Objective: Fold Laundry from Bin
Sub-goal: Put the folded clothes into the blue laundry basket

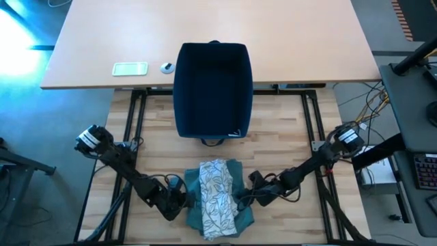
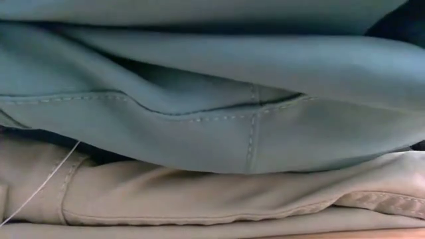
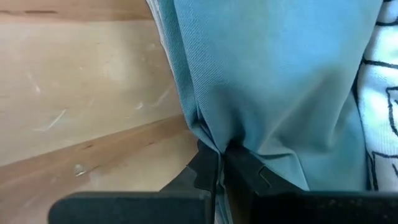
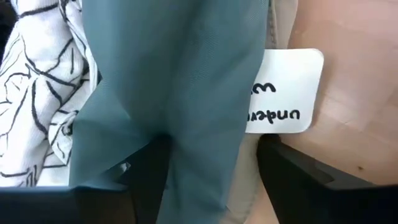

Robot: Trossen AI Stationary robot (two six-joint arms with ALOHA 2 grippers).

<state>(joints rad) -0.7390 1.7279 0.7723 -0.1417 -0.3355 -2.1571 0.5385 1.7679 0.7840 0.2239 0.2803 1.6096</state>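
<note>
My left gripper (image 3: 219,163) is clenched on the teal garment's (image 1: 193,205) edge, while my right gripper (image 4: 211,174) straddles its opposite edge with fingers spread, gripping nothing. The folded stack lies on the table just in front of the empty bin (image 1: 212,89), the patterned garment (image 1: 218,198) on top. If the right fingers close shallowly, they could drag the fold and topple that top piece.

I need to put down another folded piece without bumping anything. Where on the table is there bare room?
Bare wood lies either side of the bin, out to the black frame rails, and in the strip between bin and laundry pile. The near edge is crowded: left pincer and right pincer flank the pile.
</note>
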